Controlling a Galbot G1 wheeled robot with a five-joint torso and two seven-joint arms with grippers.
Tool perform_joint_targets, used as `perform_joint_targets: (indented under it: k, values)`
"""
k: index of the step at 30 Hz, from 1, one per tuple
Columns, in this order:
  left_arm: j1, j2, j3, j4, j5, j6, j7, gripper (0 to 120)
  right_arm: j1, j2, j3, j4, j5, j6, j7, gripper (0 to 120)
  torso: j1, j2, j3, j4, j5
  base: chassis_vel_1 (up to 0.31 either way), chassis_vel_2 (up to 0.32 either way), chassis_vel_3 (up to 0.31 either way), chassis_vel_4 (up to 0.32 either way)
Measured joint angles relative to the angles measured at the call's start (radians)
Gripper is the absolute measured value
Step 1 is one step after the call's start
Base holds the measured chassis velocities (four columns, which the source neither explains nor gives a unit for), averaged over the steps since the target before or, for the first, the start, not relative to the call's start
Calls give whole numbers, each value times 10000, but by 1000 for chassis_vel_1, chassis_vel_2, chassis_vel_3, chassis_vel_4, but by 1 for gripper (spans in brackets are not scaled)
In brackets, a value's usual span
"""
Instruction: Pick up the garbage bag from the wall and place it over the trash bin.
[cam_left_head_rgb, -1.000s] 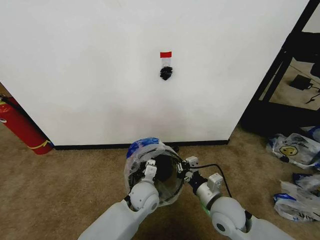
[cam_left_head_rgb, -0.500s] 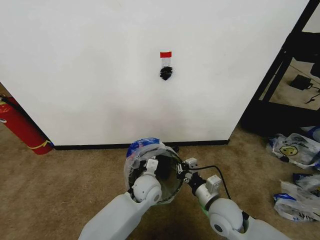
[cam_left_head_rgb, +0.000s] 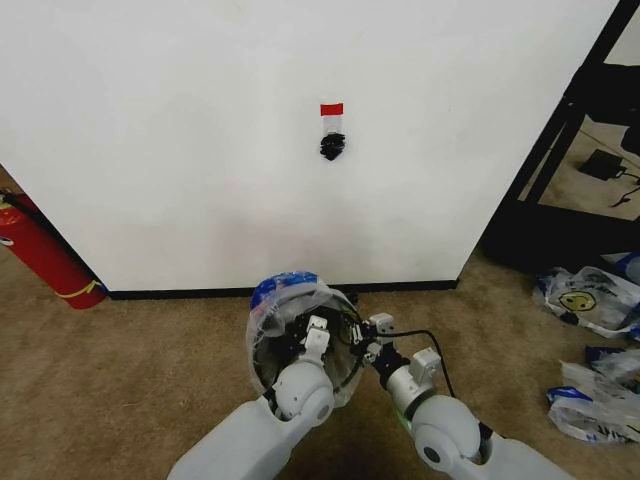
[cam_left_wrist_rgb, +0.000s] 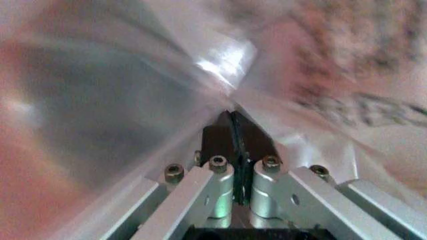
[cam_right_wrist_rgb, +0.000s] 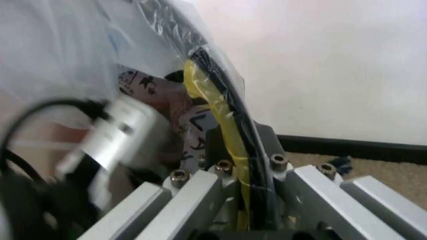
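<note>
Head view gives us the white wall (cam_left_head_rgb: 200, 140) straight ahead, with a short red tape strip (cam_left_head_rgb: 331, 108) and a black hook (cam_left_head_rgb: 332, 147) just below it, and a black baseboard (cam_left_head_rgb: 200, 293) where the wall meets the tan carpet (cam_left_head_rgb: 120, 380). Near the foot of the wall stands the trash bin (cam_left_head_rgb: 300, 352), and we see the garbage bag (cam_left_head_rgb: 283, 292) draped over its round rim, the thin plastic hanging around the opening with blue print bunched on the side nearest the wall. Our left gripper (cam_left_head_rgb: 315, 335) reaches into the bin's mouth from the near side. In the left wrist view the left gripper (cam_left_wrist_rgb: 233, 131) has its dark fingers pressed flat together, with the film of the garbage bag (cam_left_wrist_rgb: 133, 100) wrapped all around them, so we take it as clenched on the bag. Our right gripper (cam_left_head_rgb: 366, 345) sits at the bin's right rim, just beside the left one. In the right wrist view the right gripper (cam_right_wrist_rgb: 237, 145) pinches a fold of the garbage bag (cam_right_wrist_rgb: 67, 45), a yellow band running down between the fingers. A red fire extinguisher (cam_left_head_rgb: 45, 255) leans by the wall at far left, and several lumpy smiley bags (cam_left_head_rgb: 590, 300) lie on the carpet at far right, well apart from the bin.
</note>
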Motion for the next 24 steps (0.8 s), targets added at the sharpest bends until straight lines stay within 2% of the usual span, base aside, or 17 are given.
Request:
perform_joint_targets:
  k: [4, 12, 20, 23, 24]
  values:
    - [217, 387, -269, -455, -41, 19, 33, 0, -314, -71, 303, 11, -53, 10, 23, 0, 0, 0, 0, 2, 0, 0, 0, 0, 0]
    - [459, 399, -624, -585, -53, 21, 57, 0, -512, -119, 401, 226, -39, 60, -130, 0, 0, 0, 0, 1, -1, 0, 0, 0, 0]
    - [1220, 307, -577, -1659, -126, 135, 632, 0, -380, 433, 432, -87, 180, 138, 133, 0, 0, 0, 0, 1, -1, 0, 0, 0, 0]
    - [1530, 369, -550, -2207, -32, 0, 926, 11, -289, 707, 410, -262, 378, 17, 301, 0, 0, 0, 0, 0, -1, 0, 0, 0, 0]
    - [1530, 369, -550, -2207, -32, 0, 926, 11, -289, 707, 410, -262, 378, 17, 301, 0, 0, 0, 0, 0, -1, 0, 0, 0, 0]
